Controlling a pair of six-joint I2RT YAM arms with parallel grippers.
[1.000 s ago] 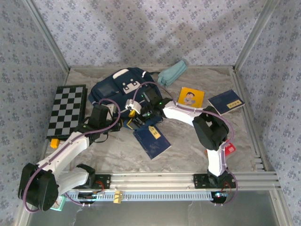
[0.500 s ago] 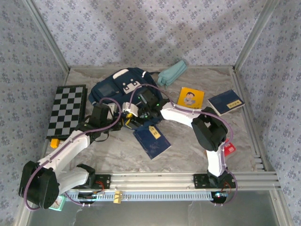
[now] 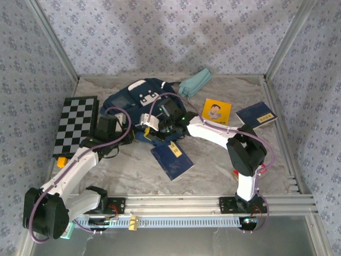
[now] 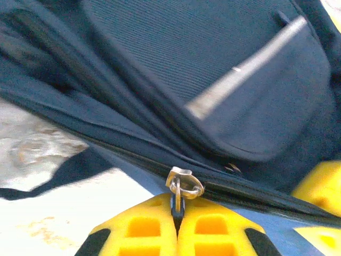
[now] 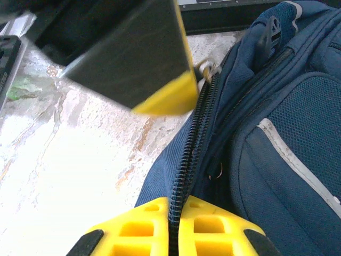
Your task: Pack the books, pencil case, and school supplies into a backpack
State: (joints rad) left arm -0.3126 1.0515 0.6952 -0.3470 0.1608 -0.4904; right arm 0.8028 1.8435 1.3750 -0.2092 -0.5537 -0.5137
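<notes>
L gripper is pressed tight together, and we can see the metal zip pull pinched right between its yellow fingertips. From above, that L gripper sits at the near edge of the backpack, which lies flat at the back-centre of the table, white and grey patches up.

Over to the R gripper: jaws closed too, and the black zip track runs straight in between its fingers, so it's nipping the backpack along the zip seam. In the R wrist view we've got the L gripper's dark finger with a yellow tip just above, and the zip pull beside that tip. From the top, the R gripper is just beside the L one, both at the bag's near side.

Now the rest of the kit. One navy book lies just in front of the grippers, label up. Yellow book is to the R of the bag, under the R arm's reach, and the 2nd navy book is further R, near the frame. Pencil case rests at the back, touching the bag's far R corner. Red packet peeks out by the R arm's elbow, mostly hidden. Checkered board lies along the L side, apart from the bag.
</notes>
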